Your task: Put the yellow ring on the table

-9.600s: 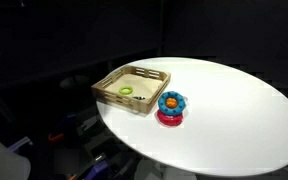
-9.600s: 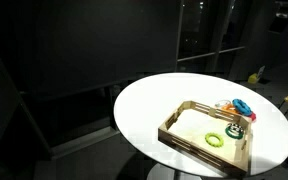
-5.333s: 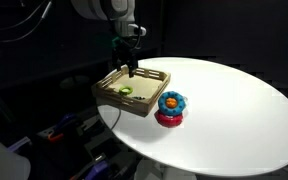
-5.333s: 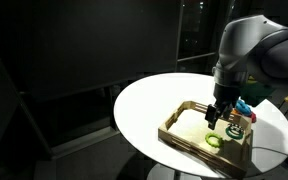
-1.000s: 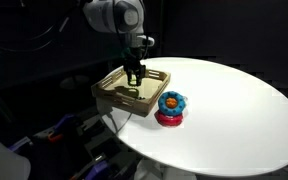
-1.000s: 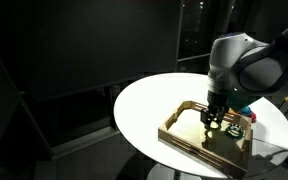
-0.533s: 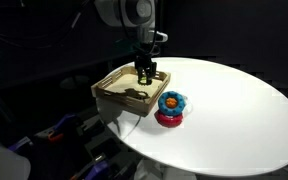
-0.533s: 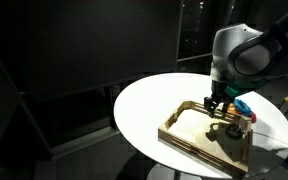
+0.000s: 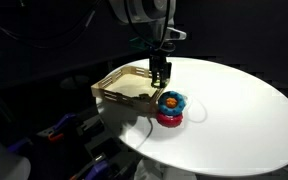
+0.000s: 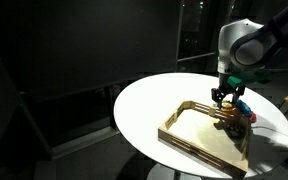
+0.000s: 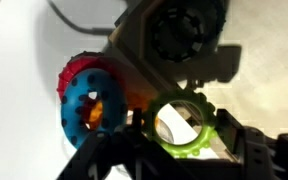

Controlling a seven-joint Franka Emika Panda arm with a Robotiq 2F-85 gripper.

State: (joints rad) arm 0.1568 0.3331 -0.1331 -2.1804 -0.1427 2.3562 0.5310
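Up from the wooden tray [image 9: 112, 94] has come the gripper [image 9: 161, 83], pinching the yellow ring [image 11: 184, 148] tight, so only setting it down on the table [image 9: 244, 110] is left.

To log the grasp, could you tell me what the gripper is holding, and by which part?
The gripper holds the yellow ring, pinched across its outer rim on opposite sides.

Pale rounded arm [image 10: 246, 40], black claw [image 9: 161, 81]
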